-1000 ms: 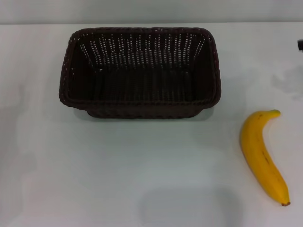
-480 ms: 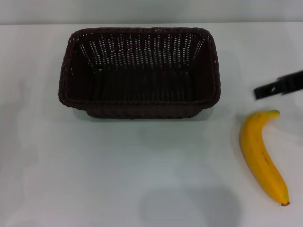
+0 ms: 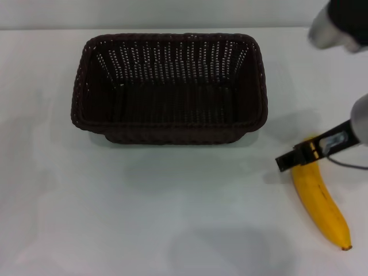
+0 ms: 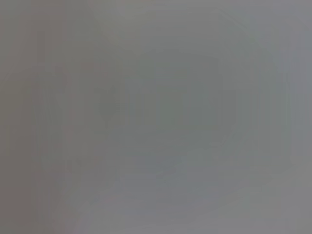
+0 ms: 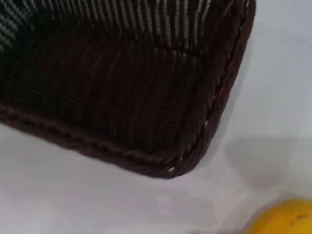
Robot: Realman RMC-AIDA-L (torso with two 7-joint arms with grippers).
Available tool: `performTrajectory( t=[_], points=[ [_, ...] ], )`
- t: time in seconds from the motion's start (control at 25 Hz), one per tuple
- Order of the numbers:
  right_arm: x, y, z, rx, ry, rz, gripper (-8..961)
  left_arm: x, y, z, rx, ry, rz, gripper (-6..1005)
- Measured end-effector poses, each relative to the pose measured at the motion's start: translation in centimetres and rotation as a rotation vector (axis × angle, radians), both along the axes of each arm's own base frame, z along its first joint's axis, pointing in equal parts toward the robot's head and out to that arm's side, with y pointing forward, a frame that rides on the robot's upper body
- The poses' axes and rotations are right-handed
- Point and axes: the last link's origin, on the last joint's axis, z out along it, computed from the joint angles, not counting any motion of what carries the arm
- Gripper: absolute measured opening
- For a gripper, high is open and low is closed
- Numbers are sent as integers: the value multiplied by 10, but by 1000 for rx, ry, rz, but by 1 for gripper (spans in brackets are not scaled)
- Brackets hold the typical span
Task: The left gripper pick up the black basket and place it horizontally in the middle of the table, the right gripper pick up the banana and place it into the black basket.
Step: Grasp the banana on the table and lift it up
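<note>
The black basket stands lengthwise across the back middle of the white table and is empty. The yellow banana lies on the table to its front right, dark end toward me. My right gripper reaches in from the right edge and lies over the banana's stem end, hiding it. The right wrist view shows the basket's near right corner and a bit of the banana. The left gripper is out of view; the left wrist view shows only blank grey.
The right arm's silver-white segment hangs over the table's back right corner. Bare table lies in front of the basket and to its left.
The right gripper has come in from the right edge and moved toward me and to the left, onto the banana's stem end. Basket and banana have not moved.
</note>
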Motion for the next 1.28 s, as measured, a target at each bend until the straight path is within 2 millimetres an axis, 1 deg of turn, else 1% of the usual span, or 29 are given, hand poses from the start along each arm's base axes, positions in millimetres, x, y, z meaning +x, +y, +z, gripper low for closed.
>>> performTrajectory(
  t=[0.24,0.4,0.56,0.84,1.24,1.28],
  points=[
    [3,7,-21,-18,-62,5,814,-1,3,-1,-5,-9,13,876],
    [15,16,-28,-22,-118,-33,808,0,4,-2,-8,-11,15,876],
    [25,20,-32,-33,-148,-70,802,0,7,-3,-17,-16,19,876],
    [32,25,-38,-21,-127,-76,792,1,8,-4,-18,-17,18,876],
    [43,28,-43,-16,-125,-110,777,0,8,-1,-9,-17,24,876],
    [44,29,-43,-16,-125,-112,733,0,7,-1,-8,-17,25,876]
  ],
)
